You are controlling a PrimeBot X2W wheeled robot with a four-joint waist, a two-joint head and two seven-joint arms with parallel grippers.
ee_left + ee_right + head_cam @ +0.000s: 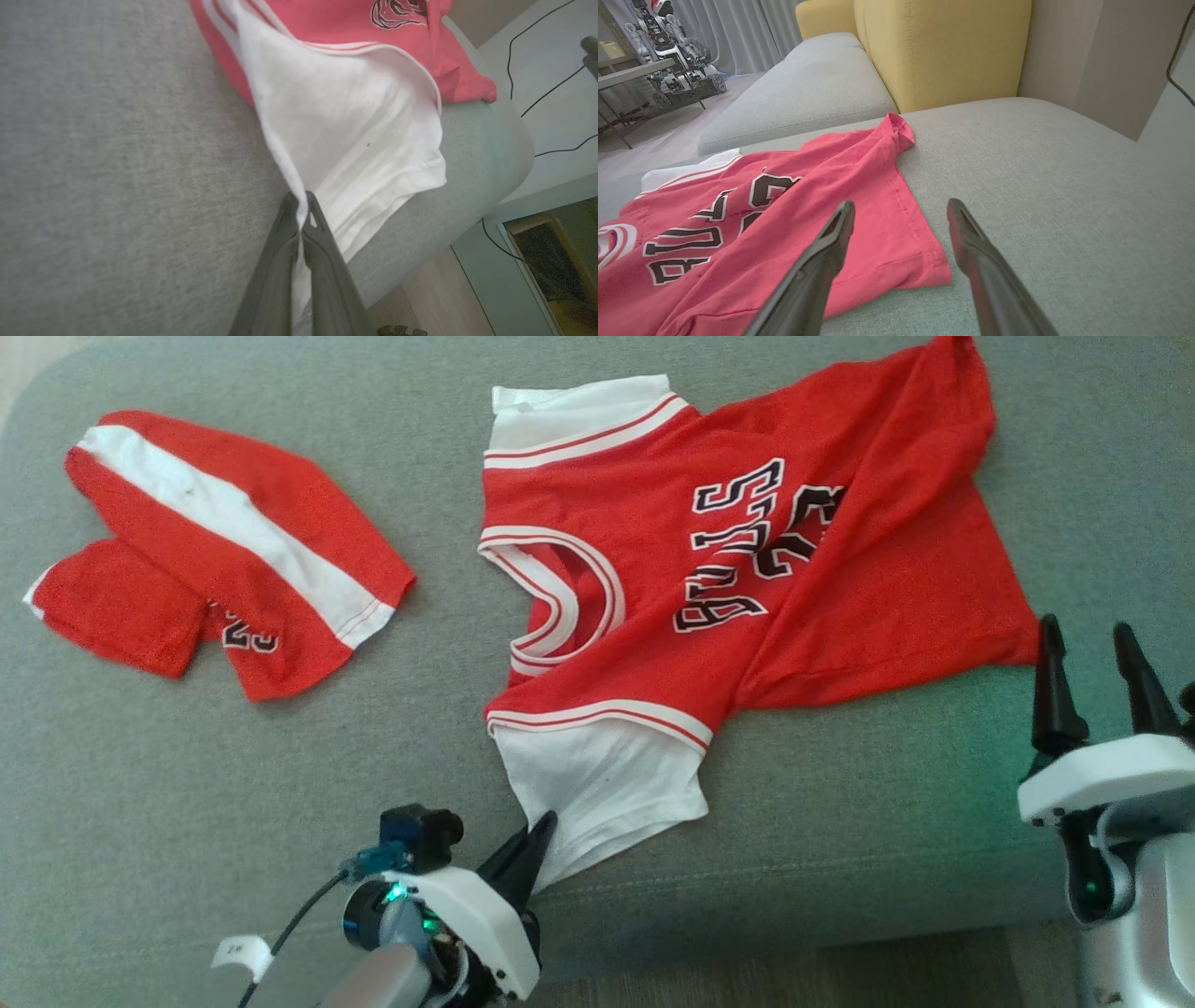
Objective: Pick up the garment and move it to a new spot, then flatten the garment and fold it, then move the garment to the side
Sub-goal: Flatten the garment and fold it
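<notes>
A grey upholstered sofa seat (187,784) carried everything, with a yellow backrest (943,46) behind it. The garment (840,597), a red jersey, lay rumpled across the seat's middle and right, lettering up. Another red-and-white piece (280,569) sat well apart to its left. The left gripper (541,826) had its fingers clenched on the jersey's white sleeve (597,784). The right gripper (1086,627) hovered, fingers spread, near the hem corner (934,270). This looked like the pick-up step; next, the right fingers probably needed to close on the hem before lifting.
</notes>
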